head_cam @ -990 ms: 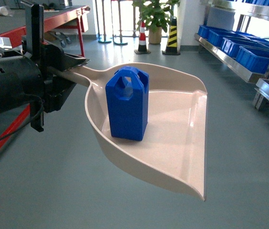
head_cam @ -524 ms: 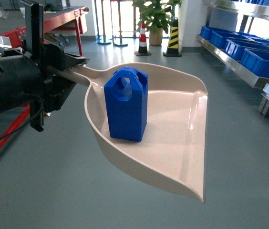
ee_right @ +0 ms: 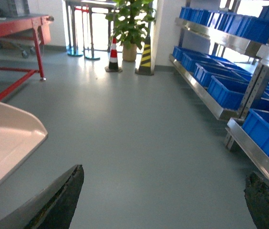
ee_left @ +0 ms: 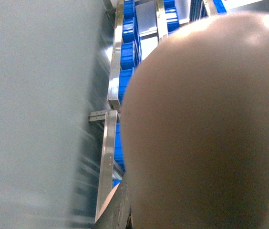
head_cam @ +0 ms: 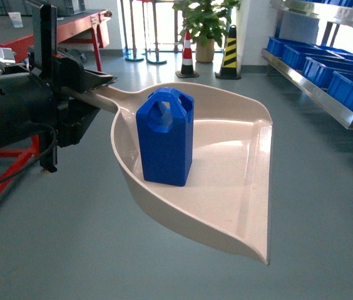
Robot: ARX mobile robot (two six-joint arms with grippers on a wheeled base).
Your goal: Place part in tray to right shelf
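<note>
Shelf (head_cam: pixel 327 87) slid right; part (head_cam: pixel 164 139) upright in tray (head_cam: pixel 239 187).

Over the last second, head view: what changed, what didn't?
The background slid: the right shelf with its blue crates drifted rightward and the red table leg shifted, so the base is moving or turning. The part stands upright in the tray, unchanged; the left gripper still clamps the handle.
</note>
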